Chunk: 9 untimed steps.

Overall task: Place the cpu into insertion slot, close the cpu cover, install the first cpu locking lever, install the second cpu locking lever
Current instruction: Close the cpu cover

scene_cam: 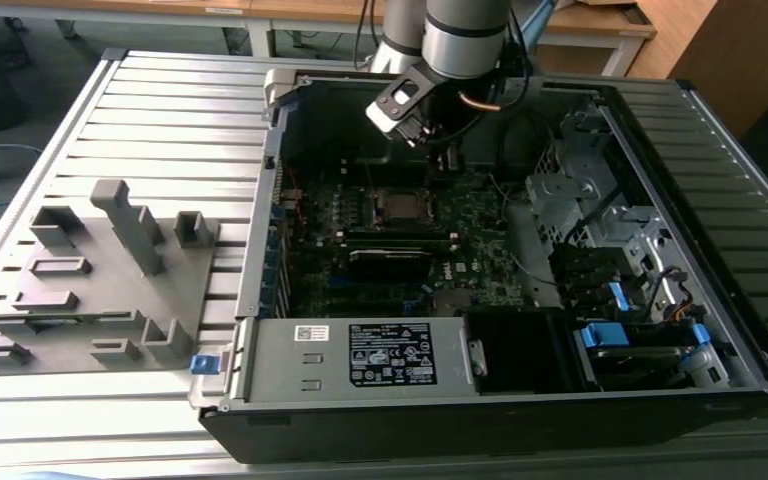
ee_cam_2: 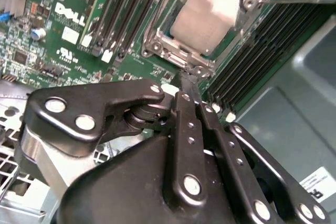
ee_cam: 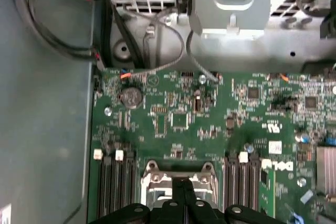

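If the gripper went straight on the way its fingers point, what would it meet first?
Probably the insertion slot's metal rim, right ahead of the gripper in the second wrist view; the cpu sits beyond it. The gap between them is hard to judge.

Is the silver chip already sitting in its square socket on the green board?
Yes, in the second wrist view the cpu lies flat inside the metal-rimmed insertion slot.

Arm [scene_cam: 467, 35]: grey, comes down from the exterior view's top edge, right of centre.
Wrist [scene_cam: 404, 100]: tilted toward the exterior view's left.
Gripper [scene_cam: 444, 157]: points downward.
Fingers [ee_cam_2: 185, 124]: pressed together, no gap.
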Available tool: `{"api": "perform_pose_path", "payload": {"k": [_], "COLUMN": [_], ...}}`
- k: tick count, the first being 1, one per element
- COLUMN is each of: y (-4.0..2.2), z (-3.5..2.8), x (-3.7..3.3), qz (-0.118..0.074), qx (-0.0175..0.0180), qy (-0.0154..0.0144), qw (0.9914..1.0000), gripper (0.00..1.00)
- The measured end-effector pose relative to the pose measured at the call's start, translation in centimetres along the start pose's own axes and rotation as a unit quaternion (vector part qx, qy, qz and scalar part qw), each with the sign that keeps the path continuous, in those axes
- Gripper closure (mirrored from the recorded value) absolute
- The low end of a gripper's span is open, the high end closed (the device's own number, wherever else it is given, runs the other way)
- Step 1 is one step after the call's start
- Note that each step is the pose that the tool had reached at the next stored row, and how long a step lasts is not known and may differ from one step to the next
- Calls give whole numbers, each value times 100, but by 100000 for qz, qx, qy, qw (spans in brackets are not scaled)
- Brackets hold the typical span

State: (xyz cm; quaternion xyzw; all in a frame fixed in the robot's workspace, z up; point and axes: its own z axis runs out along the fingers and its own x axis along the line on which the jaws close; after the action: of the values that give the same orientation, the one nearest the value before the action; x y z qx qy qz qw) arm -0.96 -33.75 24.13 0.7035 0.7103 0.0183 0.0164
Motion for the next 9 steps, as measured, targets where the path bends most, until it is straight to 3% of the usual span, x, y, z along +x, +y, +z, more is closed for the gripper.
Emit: {"api": "perform_pose_path", "payload": {"k": [7,9], "y": [-10,-10], "z": [-1,2], "x": [0,-1], "qz": [70,75], "qx": [25,392], "qy": [-3,9], "qw": [100000,99999], "gripper": [89,89]}}
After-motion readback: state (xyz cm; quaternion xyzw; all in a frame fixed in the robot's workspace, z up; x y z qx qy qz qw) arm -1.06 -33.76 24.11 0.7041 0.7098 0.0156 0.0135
